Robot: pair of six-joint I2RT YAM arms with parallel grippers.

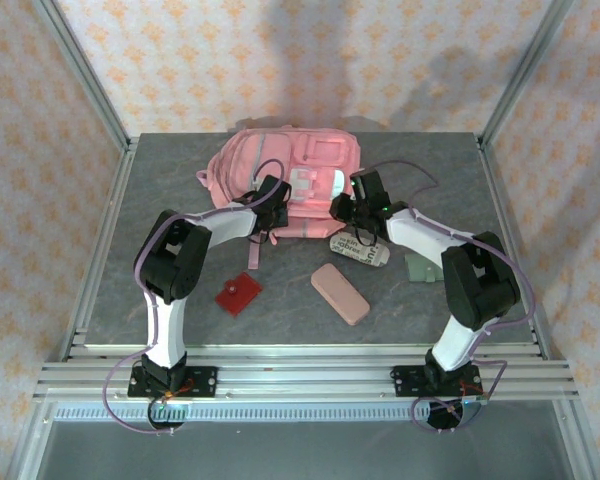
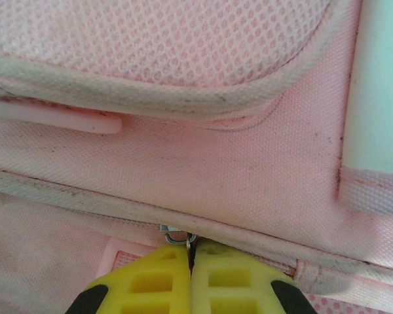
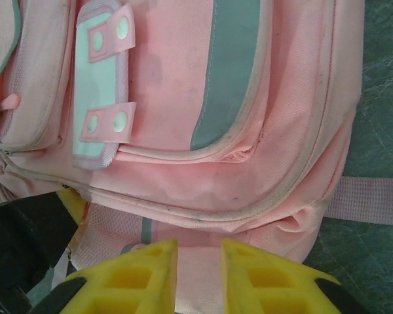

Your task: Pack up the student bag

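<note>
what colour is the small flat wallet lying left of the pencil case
Red wallet, clearest in the top external view.

White-black arms [image 1: 215, 228], purple cables, seemingly ribbed yellow fingertips [image 2: 164, 281]

A lab test cell — a grey table [image 1: 130, 280] framed by aluminium rails [image 1: 300, 375]; patterned wallpaper panels [image 1: 280, 60] wall it in. Two arms are bolted on.

Student bag [image 2: 236, 176] wholly in frame in the top external view
</note>
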